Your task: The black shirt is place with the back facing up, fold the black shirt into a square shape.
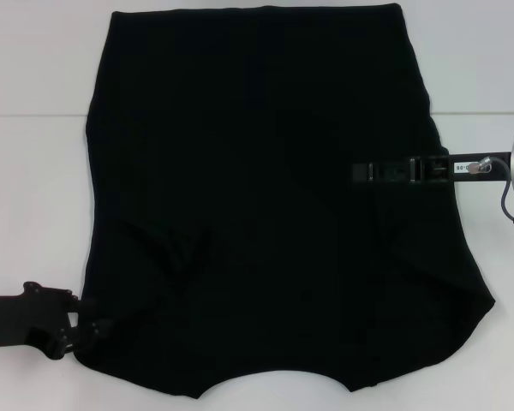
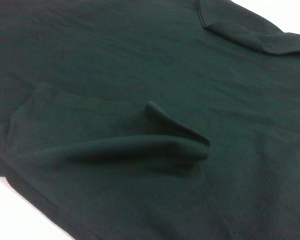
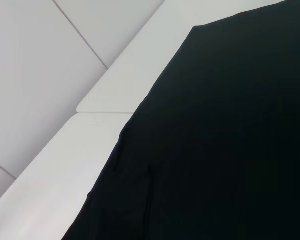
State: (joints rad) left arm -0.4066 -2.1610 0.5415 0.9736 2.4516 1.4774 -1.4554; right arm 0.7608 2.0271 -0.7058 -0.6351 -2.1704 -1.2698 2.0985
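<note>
Head view: large matte black cloth shirt point(image 1: 274, 197) sleeves folded in, lengthwise folds remaining; left gripper point(image 1: 73, 330) lower left, right gripper point(image 1: 394, 170) right; jaw states cannot be told.

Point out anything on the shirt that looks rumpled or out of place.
The black shirt lies mostly flat on the white table, but a raised, pinched ridge of cloth stands up near the left gripper, by the folded-in sleeve.

Left gripper point(image 1: 86, 330) low; right gripper point(image 1: 364, 171) mid-height
</note>
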